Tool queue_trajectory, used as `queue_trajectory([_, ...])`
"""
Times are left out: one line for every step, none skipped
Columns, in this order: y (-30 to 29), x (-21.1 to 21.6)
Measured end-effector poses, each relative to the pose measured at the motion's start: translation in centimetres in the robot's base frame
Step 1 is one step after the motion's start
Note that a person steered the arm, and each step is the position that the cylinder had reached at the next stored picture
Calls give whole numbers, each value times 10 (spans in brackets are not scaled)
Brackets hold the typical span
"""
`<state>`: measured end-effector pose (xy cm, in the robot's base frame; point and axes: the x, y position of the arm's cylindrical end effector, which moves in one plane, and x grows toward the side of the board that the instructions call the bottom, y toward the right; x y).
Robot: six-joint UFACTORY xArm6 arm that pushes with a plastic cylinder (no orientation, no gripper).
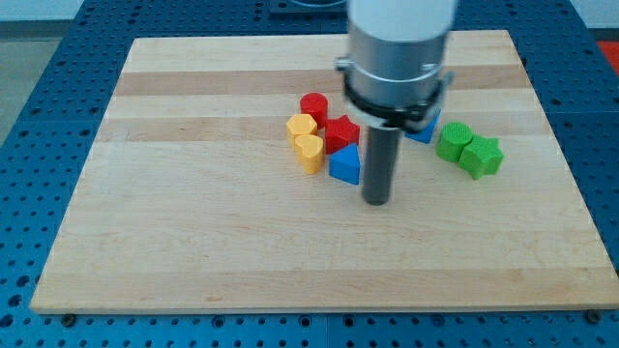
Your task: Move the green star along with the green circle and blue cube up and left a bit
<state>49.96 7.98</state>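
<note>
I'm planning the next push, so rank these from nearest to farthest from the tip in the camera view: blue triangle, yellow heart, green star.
From my tip:
1. Blue triangle, just to the view's left of the rod.
2. Yellow heart, further left, beyond the triangle.
3. Green star, off to the view's right.

Lighting bright, even and diffuse from overhead; the board [193, 193] shows no glare, only a faint sheen toward its top edge. Shadows are soft and short: a small dark patch on the board hugs my tip [376, 201], and thin ones sit under the blocks just left of it. Focus is slightly soft overall; the board's edges look straight, without visible distortion.
</note>
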Motion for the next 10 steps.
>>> queue_trajectory([57, 0])
queue_trajectory([99, -5])
queue_trajectory([111, -22])
queue_trajectory([111, -38])
queue_trajectory([111, -51])
queue_trajectory([122, -49])
queue_trajectory([159, -50])
queue_trajectory([173, -71])
queue_trajectory([171, -82])
queue_trajectory([154, -82])
